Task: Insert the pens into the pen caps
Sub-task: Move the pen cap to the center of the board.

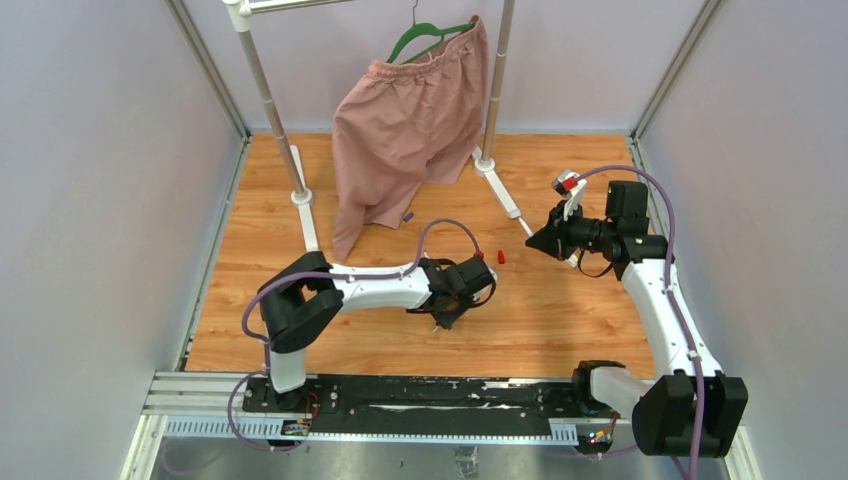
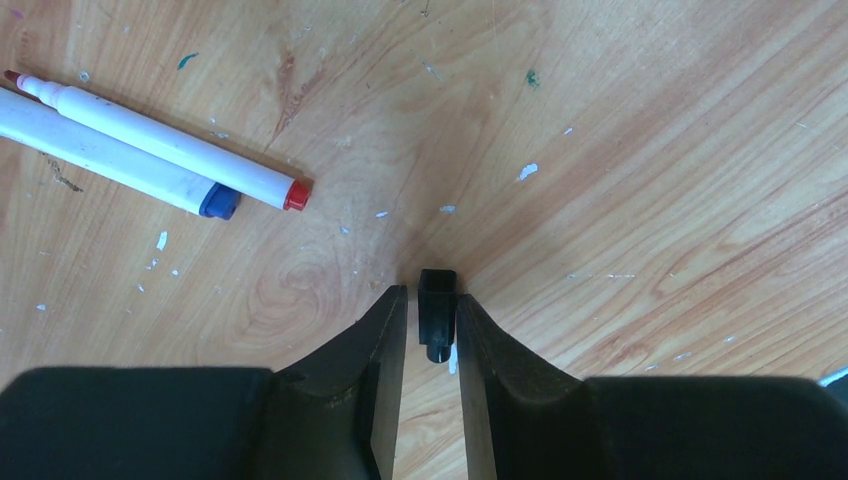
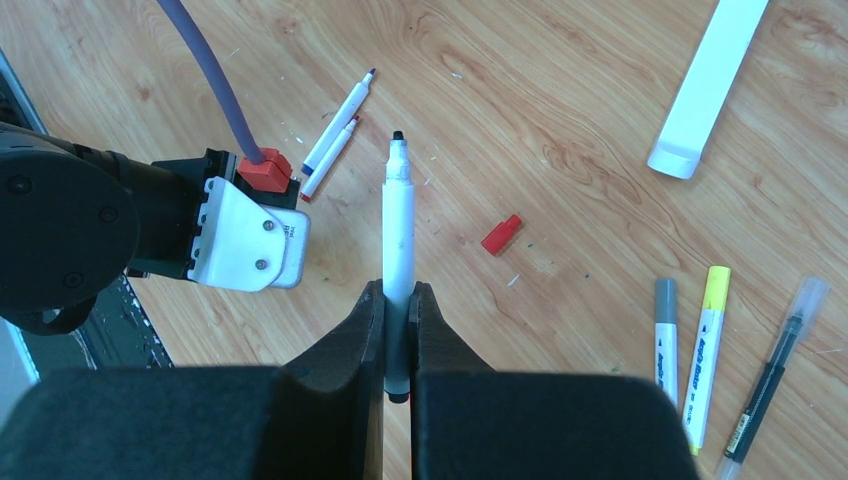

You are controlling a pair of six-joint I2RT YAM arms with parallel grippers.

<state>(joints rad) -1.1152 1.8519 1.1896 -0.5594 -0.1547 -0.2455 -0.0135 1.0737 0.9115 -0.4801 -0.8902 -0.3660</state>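
My left gripper (image 2: 432, 305) is low over the wooden table (image 2: 620, 150), its jaws a narrow gap apart around a small black pen cap (image 2: 437, 300). The cap touches the right finger, with a slit of wood showing on its left. My right gripper (image 3: 400, 292) is shut on a white pen with a black tip (image 3: 398, 210), held above the table and pointing toward the clothes rack at the back. Two white pens, one red-ended (image 2: 170, 145) and one blue-ended (image 2: 100, 155), lie side by side. A red cap (image 3: 501, 234) lies loose.
A grey-capped pen (image 3: 665, 340), a yellow-capped pen (image 3: 708, 350) and a black pen with a clear cap (image 3: 775, 375) lie at the right. A clothes rack with pink shorts (image 1: 410, 130) stands at the back, with white feet (image 3: 710, 80). A purple cap (image 1: 407, 216) lies near the shorts.
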